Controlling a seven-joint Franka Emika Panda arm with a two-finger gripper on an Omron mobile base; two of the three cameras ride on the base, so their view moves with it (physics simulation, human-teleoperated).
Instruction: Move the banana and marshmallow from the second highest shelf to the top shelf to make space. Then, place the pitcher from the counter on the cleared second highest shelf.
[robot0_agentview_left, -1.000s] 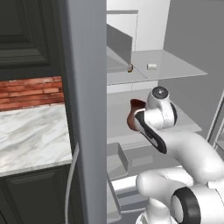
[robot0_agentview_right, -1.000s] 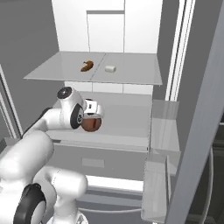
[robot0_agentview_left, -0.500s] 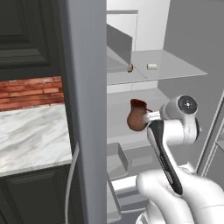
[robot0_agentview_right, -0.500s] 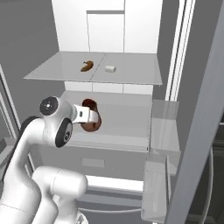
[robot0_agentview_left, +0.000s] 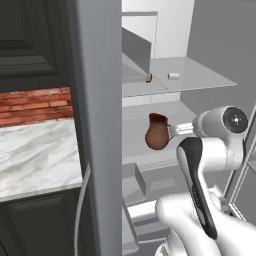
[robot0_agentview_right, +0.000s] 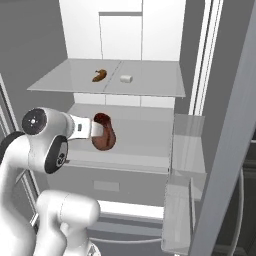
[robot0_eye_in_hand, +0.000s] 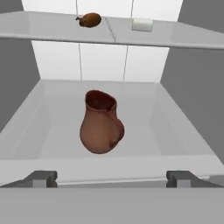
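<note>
Pitcher (robot0_eye_in_hand: 101, 124) sits on second highest shelf (robot0_eye_in_hand: 183, 140); tool (robot0_eye_in_hand: 112, 178) spread wide, empty. I should back straight off, avoiding the handle.

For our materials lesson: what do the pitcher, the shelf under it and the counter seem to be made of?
Pitcher: likely unglazed clay, matte reddish-brown with no shine. Shelf: possibly plastic or frosted glass, a thin, smooth, pale grey plate; the look leaves it open. Counter: apparently polished marble, white with grey veins.

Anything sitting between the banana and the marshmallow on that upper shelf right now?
Nothing: the right base view shows bare shelf plate between the banana and the marshmallow, crossed only by a thin seam line. The hand view shows the same gap.
</note>
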